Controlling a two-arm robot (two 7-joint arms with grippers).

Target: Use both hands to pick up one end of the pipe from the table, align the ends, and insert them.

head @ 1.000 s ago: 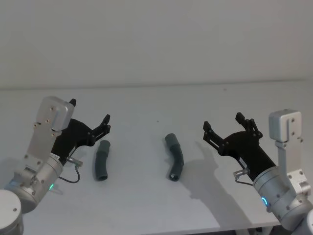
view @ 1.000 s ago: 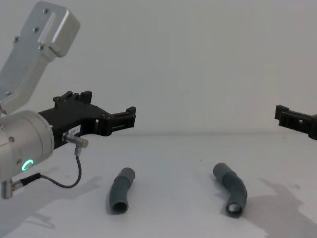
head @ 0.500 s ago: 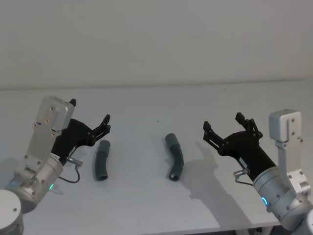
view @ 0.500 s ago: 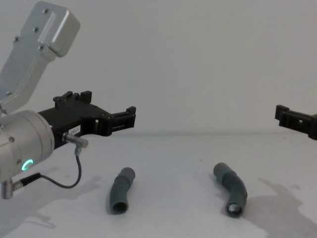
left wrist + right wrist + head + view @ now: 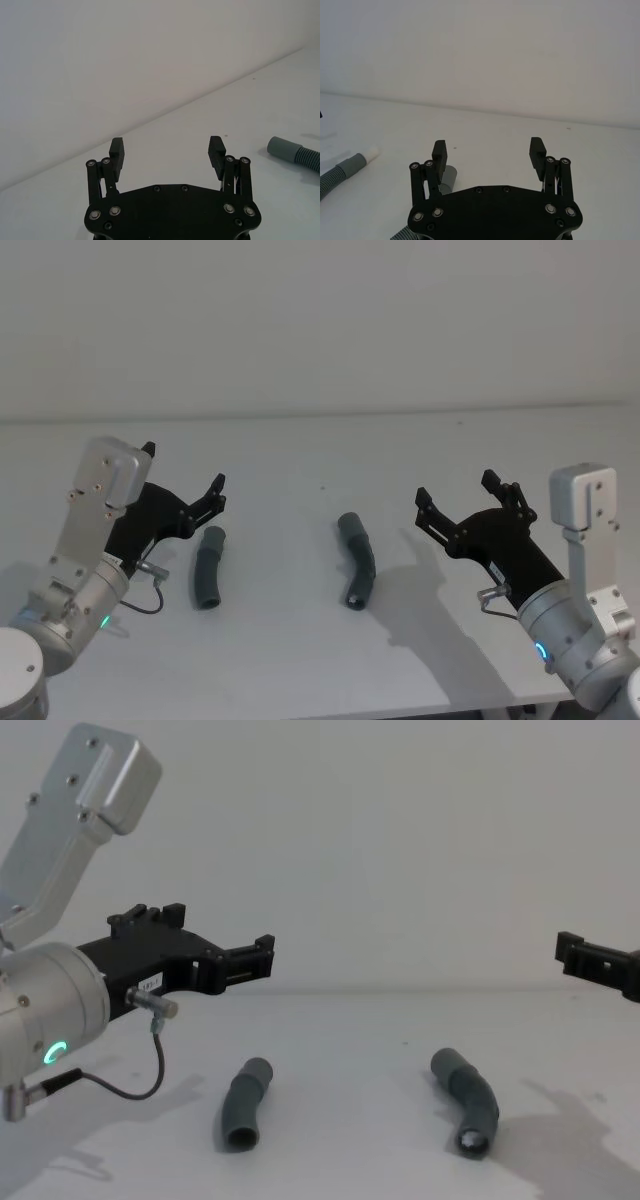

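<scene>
White table point(image 5: 300, 450), plain, with a pale wall point(image 5: 320, 320) behind it.

Left arm point(image 5: 95, 510), silver, comes in low on the left. Left gripper point(image 5: 184, 467) hangs above the table, jaws wide apart, holding nothing. In the chest view it point(image 5: 220, 930) sits up high over the left hose piece, with a green ring light point(image 5: 55, 1052) on the wrist and a thin black cable point(image 5: 130, 1088) looping down.

Right arm point(image 5: 585, 570) is low on the right. Right gripper point(image 5: 456, 488) is also off the table, jaws spread, empty, pointing toward the middle.

Two dark grey bent hose pieces lie flat on the table between the grippers, well apart from each other. Left piece point(image 5: 208, 568) is just beside and below the left gripper, not touched. Right piece point(image 5: 357, 558) is near table centre, left of the right gripper, not touched.

In the right wrist view a grey cuff point(image 5: 449, 176) shows just behind one finger. A white tip point(image 5: 372, 150) sticks out of a hose end farther off; hard to say which piece it belongs to.
</scene>
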